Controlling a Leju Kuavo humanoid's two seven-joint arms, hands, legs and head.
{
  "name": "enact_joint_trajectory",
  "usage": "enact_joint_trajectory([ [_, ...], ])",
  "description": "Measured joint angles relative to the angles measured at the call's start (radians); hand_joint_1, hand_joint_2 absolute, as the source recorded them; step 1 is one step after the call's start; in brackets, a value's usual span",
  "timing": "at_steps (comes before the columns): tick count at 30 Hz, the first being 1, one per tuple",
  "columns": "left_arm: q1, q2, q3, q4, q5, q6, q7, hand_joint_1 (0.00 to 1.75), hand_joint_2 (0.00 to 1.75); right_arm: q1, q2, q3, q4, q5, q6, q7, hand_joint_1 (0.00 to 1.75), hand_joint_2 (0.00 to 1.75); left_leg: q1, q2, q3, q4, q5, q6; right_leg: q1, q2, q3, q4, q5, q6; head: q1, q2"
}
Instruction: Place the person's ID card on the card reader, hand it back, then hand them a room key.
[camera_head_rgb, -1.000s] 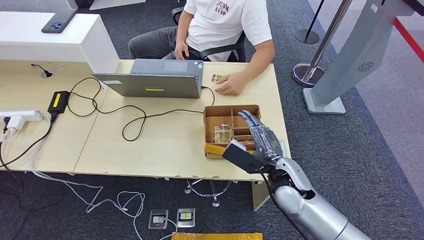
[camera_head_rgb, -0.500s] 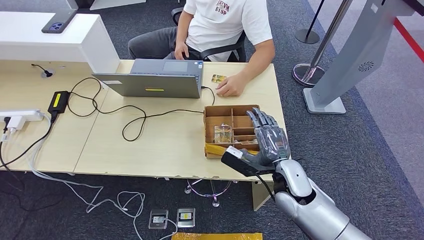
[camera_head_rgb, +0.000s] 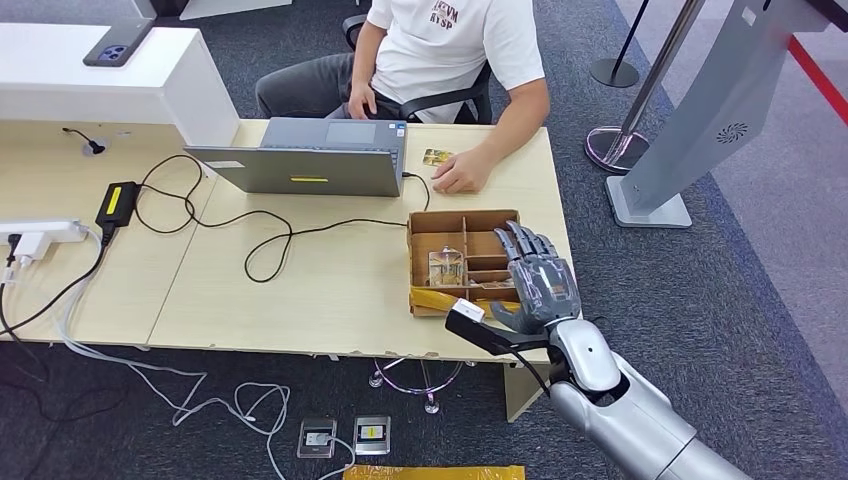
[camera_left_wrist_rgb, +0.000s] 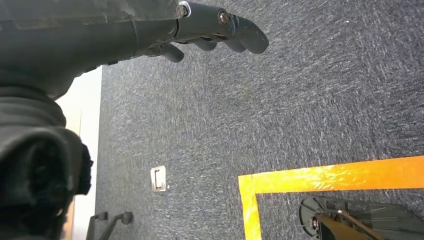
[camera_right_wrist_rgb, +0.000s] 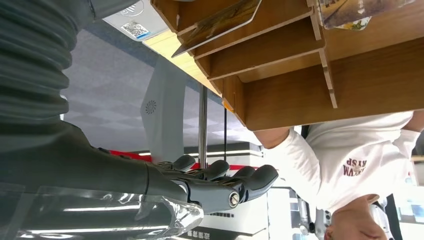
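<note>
A: Nearest item?
B: Right arm (camera_head_rgb: 620, 410), silver, entering from the lower right, forearm angled up toward the desk's near right corner.

A: Hand pose?
B: Right hand (camera_head_rgb: 540, 285), raised over the right edge of the compartment box, back of hand toward the head camera, fingers (camera_head_rgb: 524, 243) extended and slightly fanned, pointing away toward the seated person. Nothing held. In the right wrist view, same hand (camera_right_wrist_rgb: 220, 182) with fingers straight, side by side, thumb apart, none touching the box.

A: Left hand?
B: Left hand (camera_left_wrist_rgb: 200, 22), hanging over grey carpet (camera_left_wrist_rgb: 300, 100), fingers loosely extended, holding nothing. Yellow floor tape (camera_left_wrist_rgb: 325, 176) beneath.

A: Next out?
B: Cardboard compartment box (camera_head_rgb: 428, 225) on the desk (camera_head_rgb: 330, 290), dividers inside, a clear-wrapped item (camera_head_rgb: 446, 266) in the left section; contents not legible. In the right wrist view, a card (camera_right_wrist_rgb: 220, 22) leaning in one slot.

A: Task item?
B: ID card (camera_head_rgb: 435, 157), flat on the desk's far edge, just beside the person's hand (camera_head_rgb: 462, 170); touching or apart, cannot tell. Well apart from the robot's hand.

A: Farther?
B: Laptop (camera_head_rgb: 310, 160), lid toward the robot, black cable (camera_head_rgb: 270, 235) looping across the desk. Person (camera_head_rgb: 440, 50) seated behind, white shirt. Card reader: not identifiable.
</note>
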Motion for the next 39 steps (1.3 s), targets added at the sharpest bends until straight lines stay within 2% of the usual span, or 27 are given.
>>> enact_joint_trajectory([
  [16,0.0,0.002,0.0,0.0,0.014,0.001,0.0,0.0,0.0,-0.041,0.035,0.038,0.104,-0.02,0.018,-0.012,0.0,1.75,0.0,0.0,0.0,0.0,0.0,0.0,0.0,0.0,0.0,0.0,0.0,0.0,0.0,0.0],
  [36,0.0,0.008,0.0,-0.008,0.02,0.002,0.0,0.0,0.0,-0.054,0.05,0.062,0.172,-0.055,0.015,-0.003,0.0,1.75,0.0,0.0,0.0,0.0,0.0,0.0,0.0,0.0,0.0,0.0,0.0,0.0,0.0,0.0],
  [37,0.0,0.008,0.0,-0.008,0.02,0.002,0.0,0.0,0.0,-0.054,0.05,0.062,0.174,-0.056,0.014,-0.002,0.03,1.75,0.0,0.0,0.0,0.0,0.0,0.0,0.0,0.0,0.0,0.0,0.0,0.0,0.0,0.0],
  [39,0.0,0.008,0.0,-0.008,0.02,0.001,0.0,0.0,0.0,-0.054,0.05,0.062,0.178,-0.056,0.013,-0.001,0.79,1.75,0.0,0.0,0.0,0.0,0.0,0.0,0.0,0.0,0.0,0.0,0.0,0.0,0.0,0.0],
])
